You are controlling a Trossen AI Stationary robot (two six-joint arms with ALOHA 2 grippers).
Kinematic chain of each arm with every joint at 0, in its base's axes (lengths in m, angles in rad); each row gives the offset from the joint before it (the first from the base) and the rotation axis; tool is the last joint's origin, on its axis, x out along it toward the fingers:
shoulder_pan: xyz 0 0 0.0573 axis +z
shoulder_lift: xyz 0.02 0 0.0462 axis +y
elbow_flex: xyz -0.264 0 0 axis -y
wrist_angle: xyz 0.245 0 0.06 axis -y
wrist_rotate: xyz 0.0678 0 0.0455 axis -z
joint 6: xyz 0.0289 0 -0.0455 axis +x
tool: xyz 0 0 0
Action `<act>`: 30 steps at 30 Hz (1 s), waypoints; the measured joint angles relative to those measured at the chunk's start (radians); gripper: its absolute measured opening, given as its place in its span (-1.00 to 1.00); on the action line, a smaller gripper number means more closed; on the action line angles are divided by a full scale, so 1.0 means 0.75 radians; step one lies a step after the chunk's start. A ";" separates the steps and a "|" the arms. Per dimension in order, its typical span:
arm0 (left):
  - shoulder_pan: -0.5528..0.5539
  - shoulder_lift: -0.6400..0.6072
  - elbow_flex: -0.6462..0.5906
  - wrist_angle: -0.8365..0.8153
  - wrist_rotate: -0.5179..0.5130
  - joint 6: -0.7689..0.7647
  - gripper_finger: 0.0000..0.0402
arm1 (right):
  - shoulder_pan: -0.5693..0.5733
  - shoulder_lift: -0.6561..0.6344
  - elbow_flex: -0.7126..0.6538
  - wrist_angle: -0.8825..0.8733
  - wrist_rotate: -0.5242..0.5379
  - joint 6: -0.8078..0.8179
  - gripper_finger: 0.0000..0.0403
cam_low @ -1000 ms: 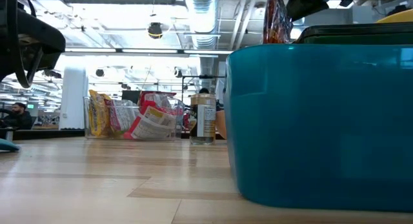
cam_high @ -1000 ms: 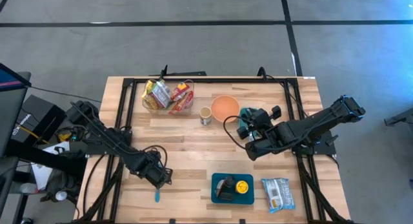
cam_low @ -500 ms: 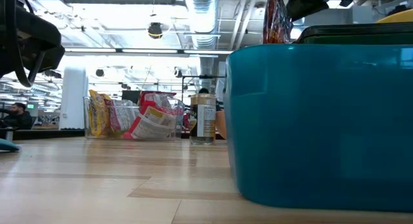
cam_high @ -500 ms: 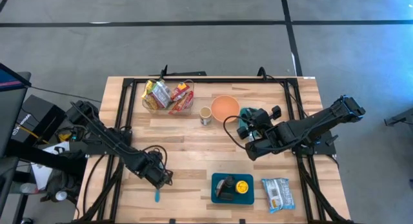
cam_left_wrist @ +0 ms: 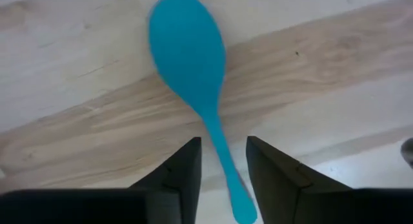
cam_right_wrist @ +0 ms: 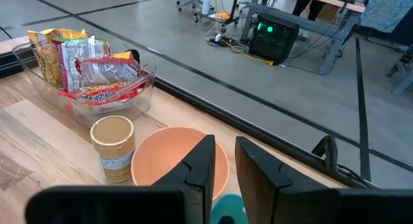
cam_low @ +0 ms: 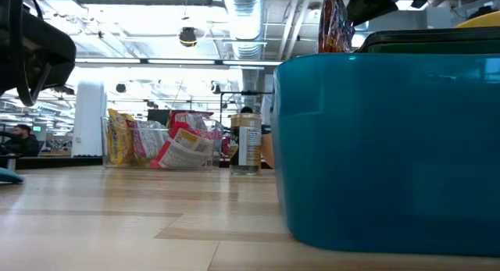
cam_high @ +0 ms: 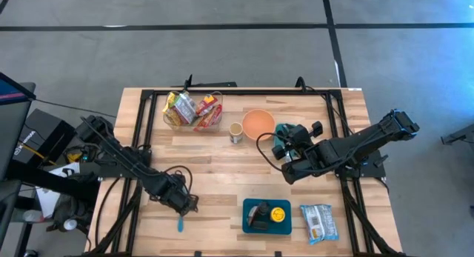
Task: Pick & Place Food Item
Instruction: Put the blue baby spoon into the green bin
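Observation:
A blue spoon (cam_left_wrist: 187,50) lies flat on the wooden table (cam_high: 215,164), near its front edge (cam_high: 180,225). My left gripper (cam_high: 183,207) points down over it. In the left wrist view the gripper (cam_left_wrist: 224,141) is open, one finger on each side of the spoon's thin handle, with wood showing between fingers and handle. Snack packets (cam_high: 194,109) fill a clear container at the far left. A pale packet (cam_high: 320,221) lies flat at the near right. My right gripper (cam_high: 284,147) hangs above the table by the orange bowl (cam_right_wrist: 181,156), its fingers (cam_right_wrist: 224,143) a narrow gap apart with nothing between.
A teal tray (cam_high: 248,226) with a dark item and a yellow item stands at the near middle and fills the low view's right (cam_low: 391,146). A red-brown packet (cam_low: 332,21) shows above the tray's rim there; what holds it I cannot tell. A small cup (cam_high: 235,132) stands beside the bowl.

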 joint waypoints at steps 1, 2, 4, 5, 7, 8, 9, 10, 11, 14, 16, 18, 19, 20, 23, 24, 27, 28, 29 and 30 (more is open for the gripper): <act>0.000 0.000 0.000 -0.009 -0.002 -0.018 -0.38 | 0.000 0.000 0.000 0.000 0.000 0.000 -0.73; 0.000 0.000 0.000 -0.016 -0.011 -0.026 -0.35 | 0.000 0.000 0.000 0.000 0.000 0.000 -0.73; 0.000 0.000 -0.001 -0.020 -0.040 -0.031 -0.29 | 0.000 0.000 0.000 0.000 0.000 0.000 -0.73; 0.000 0.000 -0.001 -0.017 -0.056 -0.038 -0.27 | 0.000 0.000 0.000 0.001 0.000 0.000 -0.73; 0.011 0.000 -0.001 -0.018 -0.069 -0.059 -0.24 | 0.000 0.000 0.000 0.001 0.000 0.000 -0.73; 0.016 0.000 -0.001 -0.019 -0.069 -0.058 -0.23 | 0.000 0.000 0.000 0.001 0.000 0.000 -0.73; 0.020 0.000 -0.001 -0.018 -0.067 -0.056 -0.23 | 0.000 0.000 0.000 0.001 0.000 0.000 -0.73; 0.023 0.000 -0.001 -0.019 -0.060 -0.056 -0.22 | 0.000 0.000 0.000 0.001 0.000 0.000 -0.73; 0.025 0.000 -0.001 -0.019 -0.058 -0.056 -0.22 | 0.000 0.000 0.000 0.001 0.000 0.000 -0.73; 0.025 0.000 -0.001 -0.019 -0.058 -0.056 -0.22 | 0.000 0.000 0.000 0.001 -0.001 0.000 -0.73; 0.025 0.000 -0.001 -0.019 -0.058 -0.056 -0.23 | 0.000 0.000 0.000 0.001 0.000 0.000 -0.73; 0.025 0.000 -0.001 -0.019 -0.057 -0.057 -0.24 | 0.000 0.000 0.000 0.001 -0.001 0.000 -0.73; 0.025 0.000 -0.001 -0.019 -0.053 -0.057 -0.24 | 0.000 0.000 0.000 0.001 -0.001 0.000 -0.73; 0.025 0.000 -0.001 -0.019 -0.047 -0.057 -0.25 | 0.000 0.000 0.000 0.001 -0.001 0.000 -0.73; 0.025 0.000 -0.001 -0.019 -0.047 -0.057 -0.27 | 0.000 0.000 0.000 0.001 -0.001 0.000 -0.73; 0.025 0.002 -0.001 -0.019 -0.046 -0.057 -0.28 | 0.000 0.000 0.000 0.001 -0.001 0.000 -0.73; 0.017 0.028 -0.001 -0.018 -0.046 -0.057 -0.29 | -0.001 0.000 0.000 0.001 -0.001 0.000 -0.73; 0.016 0.040 -0.001 -0.012 -0.042 -0.057 -0.29 | 0.000 0.000 0.000 0.001 -0.001 0.001 -0.73; 0.016 0.053 -0.001 -0.003 -0.031 -0.057 -0.29 | -0.001 0.000 0.000 0.001 -0.001 0.000 -0.73; 0.016 0.064 -0.001 -0.002 -0.019 -0.058 -0.29 | -0.001 0.000 0.000 0.001 -0.001 0.000 -0.73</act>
